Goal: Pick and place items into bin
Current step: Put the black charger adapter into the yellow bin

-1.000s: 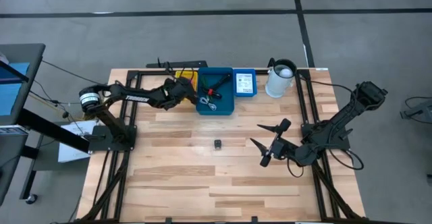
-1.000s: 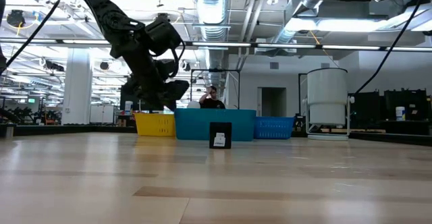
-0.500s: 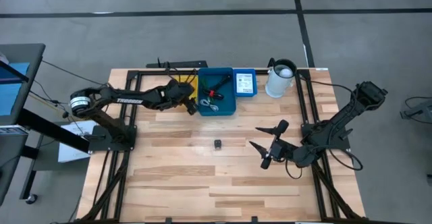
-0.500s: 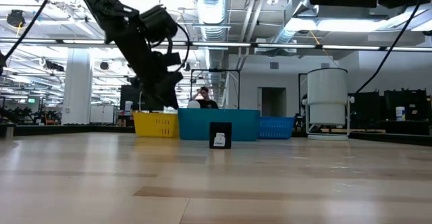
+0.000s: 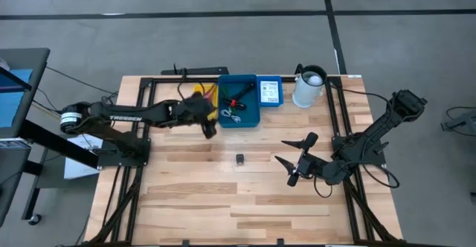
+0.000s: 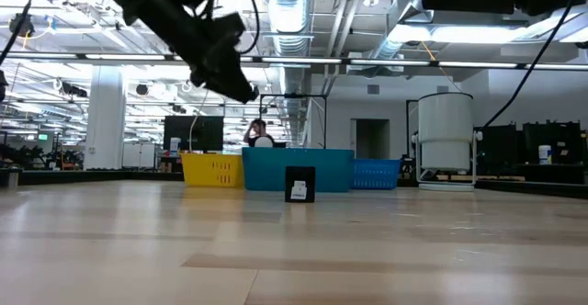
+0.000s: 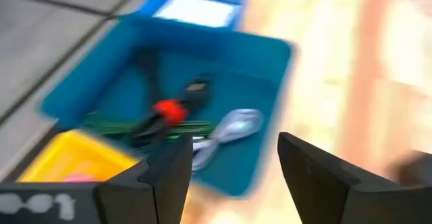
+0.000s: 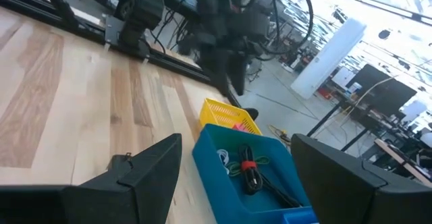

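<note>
Left gripper (image 5: 210,126) just beside the bin (image 5: 238,100), fingers apart, empty. Black block (image 5: 240,158) upright on bare table, well clear of bin on its near side. Straddle block squarely, descend vertically, close gently. Right gripper (image 5: 291,160) spread, idle.

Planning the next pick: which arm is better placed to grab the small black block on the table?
Probably right: the right gripper is open nearer the small black block, empty. The left gripper is open but farther away.
</note>
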